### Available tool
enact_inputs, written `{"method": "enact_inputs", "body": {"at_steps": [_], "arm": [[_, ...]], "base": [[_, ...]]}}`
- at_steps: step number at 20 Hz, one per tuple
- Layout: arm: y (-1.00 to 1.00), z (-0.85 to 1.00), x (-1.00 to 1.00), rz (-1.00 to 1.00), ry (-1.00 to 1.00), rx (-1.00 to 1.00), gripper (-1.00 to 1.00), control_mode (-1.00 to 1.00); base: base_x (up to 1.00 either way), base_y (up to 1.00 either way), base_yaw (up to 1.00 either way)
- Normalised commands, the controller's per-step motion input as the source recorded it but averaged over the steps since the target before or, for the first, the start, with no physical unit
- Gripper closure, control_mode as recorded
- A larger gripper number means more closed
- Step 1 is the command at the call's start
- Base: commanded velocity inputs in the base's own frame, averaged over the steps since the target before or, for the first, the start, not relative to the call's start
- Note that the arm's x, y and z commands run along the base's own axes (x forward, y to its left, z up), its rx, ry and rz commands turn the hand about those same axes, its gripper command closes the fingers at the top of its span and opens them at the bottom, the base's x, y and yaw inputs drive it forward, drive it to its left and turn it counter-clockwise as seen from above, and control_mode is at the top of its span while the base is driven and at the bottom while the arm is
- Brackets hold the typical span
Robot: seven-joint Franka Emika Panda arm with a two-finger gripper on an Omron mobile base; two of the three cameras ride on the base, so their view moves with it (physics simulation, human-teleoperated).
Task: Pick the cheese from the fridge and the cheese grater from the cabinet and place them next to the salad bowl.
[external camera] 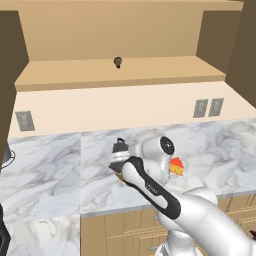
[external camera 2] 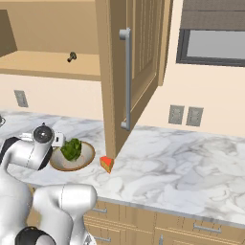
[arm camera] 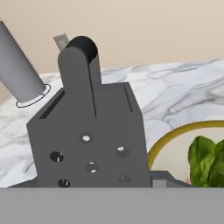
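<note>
The tool hangs low over the marble counter, and the cheese grater sits right in front of it, its dark perforated face and loop handle close to the hand camera. In the left base view the cheese grater shows at the tool's tip, just above the counter. The fingers themselves are hidden behind the grater body, so whether the tool is clamped on it or standing apart I cannot tell.

Just beside the tool, to its right in the hand view, lies the salad bowl with its green lettuce. The cheese rests on the counter beyond the bowl, on the side away from the tool, near the foot of the open cabinet door. Above and ahead of the tool, the cabinet shelf carries a small dark round object. A grey cylinder stands on the counter behind the grater.
</note>
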Motion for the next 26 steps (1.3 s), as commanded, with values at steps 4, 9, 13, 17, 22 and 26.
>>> {"method": "enact_inputs", "body": {"at_steps": [4, 9, 13, 17, 22, 26], "arm": [[0.40, -0.22, 0.11, 0.00, -0.01, 0.00, 1.00, -1.00], [0.30, -0.07, 0.17, -0.01, 0.03, -0.01, 1.00, -1.00], [0.27, -0.03, 0.08, -0.01, 0.01, -0.02, 1.00, -1.00], [0.25, -0.09, 0.04, -0.06, 0.02, -0.11, 1.00, -1.00], [0.27, -0.10, 0.00, -0.07, 0.00, -0.15, 1.00, -1.00], [0.26, 0.00, 0.00, -0.09, 0.00, -0.07, 1.00, -1.00]], "base": [[0.00, 0.00, 0.00], [0.00, 0.00, 0.00], [0.00, 0.00, 0.00], [0.00, 0.00, 0.00], [0.00, 0.00, 0.00], [0.00, 0.00, 0.00]]}}
